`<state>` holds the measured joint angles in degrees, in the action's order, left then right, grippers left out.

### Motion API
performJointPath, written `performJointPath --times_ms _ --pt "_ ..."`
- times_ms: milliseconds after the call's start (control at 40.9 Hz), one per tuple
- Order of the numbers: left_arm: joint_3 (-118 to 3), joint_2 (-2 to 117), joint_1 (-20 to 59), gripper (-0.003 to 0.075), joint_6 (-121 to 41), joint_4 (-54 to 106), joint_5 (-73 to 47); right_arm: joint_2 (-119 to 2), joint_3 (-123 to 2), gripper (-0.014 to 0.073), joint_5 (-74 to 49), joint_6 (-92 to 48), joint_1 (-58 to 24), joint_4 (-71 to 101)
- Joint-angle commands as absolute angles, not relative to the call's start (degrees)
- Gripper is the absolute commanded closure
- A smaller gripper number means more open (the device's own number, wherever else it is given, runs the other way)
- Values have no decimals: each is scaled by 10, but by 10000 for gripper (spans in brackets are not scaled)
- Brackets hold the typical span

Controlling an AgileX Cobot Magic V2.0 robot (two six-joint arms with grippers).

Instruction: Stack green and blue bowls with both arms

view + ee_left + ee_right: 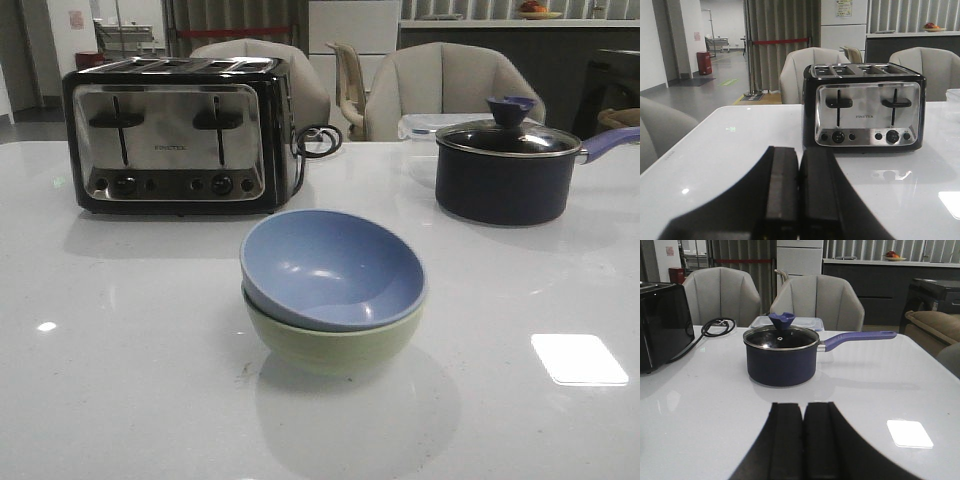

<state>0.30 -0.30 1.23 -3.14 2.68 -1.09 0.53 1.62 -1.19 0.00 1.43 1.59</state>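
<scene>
In the front view the dusty blue bowl point(330, 268) sits nested inside the pale green bowl point(335, 343) at the middle of the white table, tilted a little to the right. Neither arm shows in the front view. My left gripper point(799, 155) is shut and empty, well above the table and facing the toaster. My right gripper point(803, 407) is shut and empty, well above the table and facing the saucepan. Neither wrist view shows the bowls.
A black and chrome toaster point(178, 135) stands at the back left, also in the left wrist view point(864, 106). A navy saucepan with a glass lid point(508, 165) stands at the back right, also in the right wrist view point(781, 355). Chairs stand behind the table.
</scene>
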Motion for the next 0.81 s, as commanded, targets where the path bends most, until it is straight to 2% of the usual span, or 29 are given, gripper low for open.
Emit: performJointPath --times_ms 0,782 --pt "6 -12 12 621 -26 28 36 17 13 547 44 8 17 4" --pt "6 -12 12 621 -26 28 36 17 13 547 42 16 17 -4"
